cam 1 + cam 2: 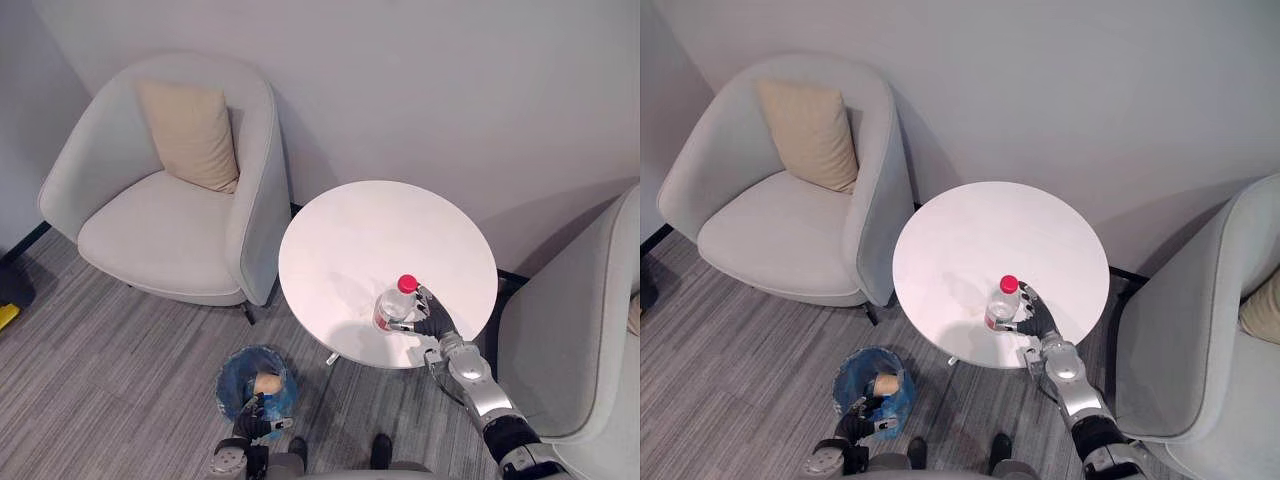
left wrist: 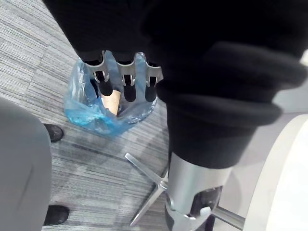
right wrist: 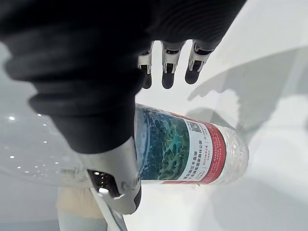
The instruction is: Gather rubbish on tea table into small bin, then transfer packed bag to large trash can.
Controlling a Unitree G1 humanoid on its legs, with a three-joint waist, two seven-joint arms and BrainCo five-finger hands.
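A clear plastic bottle with a red cap and a printed label stands near the front edge of the round white tea table. My right hand is against its right side. In the right wrist view the bottle lies between the thumb and the nearly straight fingers, which are not closed round it. On the floor to the table's front left stands the small bin, lined with a blue bag and holding a tan paper cup. My left hand hangs just above the bin with relaxed fingers.
A pale armchair with a beige cushion stands to the left of the table, close beside the bin. Another pale armchair is on the right, near my right arm. The table's metal foot spreads over the grey carpet. The wall is behind.
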